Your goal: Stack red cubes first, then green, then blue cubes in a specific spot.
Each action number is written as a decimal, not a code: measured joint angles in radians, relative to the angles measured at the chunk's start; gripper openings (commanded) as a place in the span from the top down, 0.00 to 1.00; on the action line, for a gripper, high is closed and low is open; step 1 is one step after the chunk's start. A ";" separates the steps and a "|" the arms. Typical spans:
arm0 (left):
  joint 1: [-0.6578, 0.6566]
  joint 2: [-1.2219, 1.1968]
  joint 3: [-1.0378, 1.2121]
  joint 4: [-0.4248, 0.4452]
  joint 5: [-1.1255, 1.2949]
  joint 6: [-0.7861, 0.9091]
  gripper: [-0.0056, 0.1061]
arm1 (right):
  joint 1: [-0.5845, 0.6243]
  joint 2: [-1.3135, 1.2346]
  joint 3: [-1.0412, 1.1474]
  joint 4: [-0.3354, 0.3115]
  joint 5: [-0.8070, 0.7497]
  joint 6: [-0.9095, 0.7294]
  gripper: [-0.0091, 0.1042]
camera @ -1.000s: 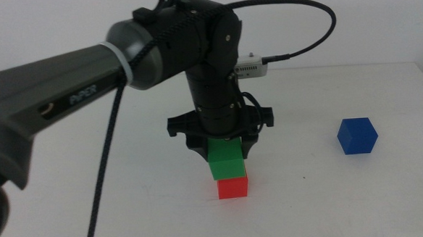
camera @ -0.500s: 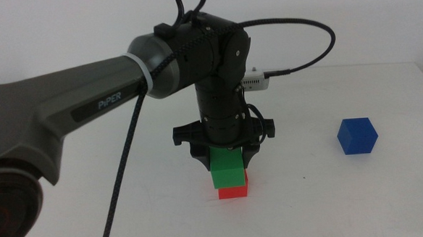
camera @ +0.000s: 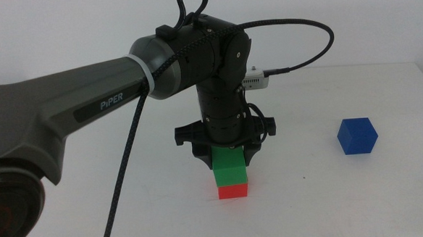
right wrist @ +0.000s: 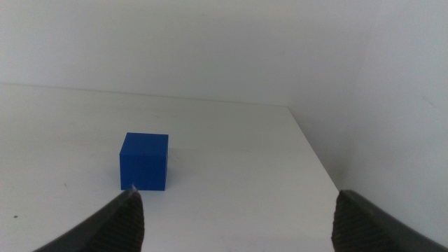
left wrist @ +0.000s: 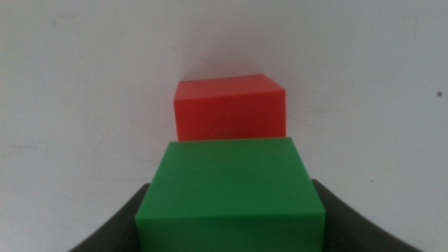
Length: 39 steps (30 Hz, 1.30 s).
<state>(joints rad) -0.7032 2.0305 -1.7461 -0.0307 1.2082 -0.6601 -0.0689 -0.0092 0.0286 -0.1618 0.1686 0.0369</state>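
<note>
Red cube [camera: 233, 190] sits low at centre frame on the white tabletop [camera: 332, 199], the green cube [camera: 229, 167] held just above it, clamped by the left gripper's [camera: 228, 161] fingers. Blue cube [camera: 357, 136] lies far right; right gripper's [right wrist: 238, 213] fingers are spread.

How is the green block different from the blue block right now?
The green block is held just above the red block, while the blue block rests straight on the white table. The left gripper grips the green block between its fingers, but nothing touches the blue block; the right gripper waits open, away from it. The green block is mid-table, the blue one off to the right. Both look the same size and shape.
</note>
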 measured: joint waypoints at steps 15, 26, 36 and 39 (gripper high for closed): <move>0.000 0.020 -0.002 0.002 -0.044 -0.003 0.89 | 0.000 0.000 0.000 0.000 0.000 0.000 0.09; 0.000 0.036 -0.008 0.007 -0.070 -0.003 0.89 | 0.000 0.000 0.000 0.000 0.000 0.000 0.09; 0.000 0.037 -0.008 0.031 -0.080 -0.004 0.89 | 0.000 0.000 0.000 0.000 0.000 0.000 0.09; 0.000 0.037 -0.008 0.041 -0.081 -0.009 0.89 | 0.000 0.000 0.000 0.000 0.000 0.000 0.09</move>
<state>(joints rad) -0.7032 2.0672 -1.7545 0.0106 1.1276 -0.6691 -0.0689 -0.0092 0.0286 -0.1618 0.1686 0.0369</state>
